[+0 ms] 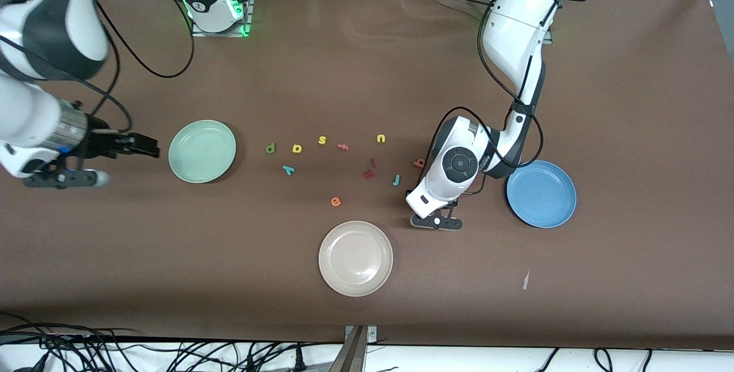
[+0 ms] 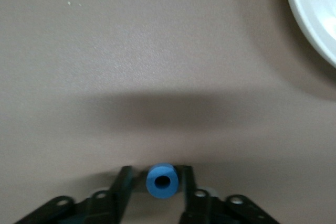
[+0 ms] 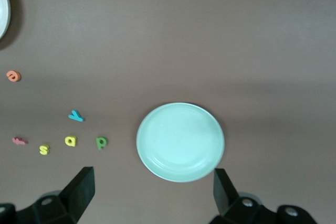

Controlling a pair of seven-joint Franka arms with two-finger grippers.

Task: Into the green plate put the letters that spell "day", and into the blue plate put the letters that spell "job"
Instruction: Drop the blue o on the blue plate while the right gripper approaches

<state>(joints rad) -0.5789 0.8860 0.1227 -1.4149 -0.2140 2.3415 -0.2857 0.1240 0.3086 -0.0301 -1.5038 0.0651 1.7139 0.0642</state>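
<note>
The small blue ring-shaped foam o (image 2: 160, 181) is between the left gripper's closing fingers at the table (image 1: 367, 74) beside the round blue plate (image 1: 541, 194); it should be squeezed gently and lifted straight. The right gripper (image 3: 152, 182) moves, spread, by the mint-green plate (image 3: 180, 141).

Occlusions and cropped items

Front view: left gripper's fingertips hidden beneath its white wrist housing (image 1: 444, 180); round cream-beige plate (image 2: 310, 11) cropped at left wrist view's upper right.

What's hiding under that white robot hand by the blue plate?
A blue ring letter sits on the table between the left tool's fingers. From the front, the arm covers it completely.
</note>
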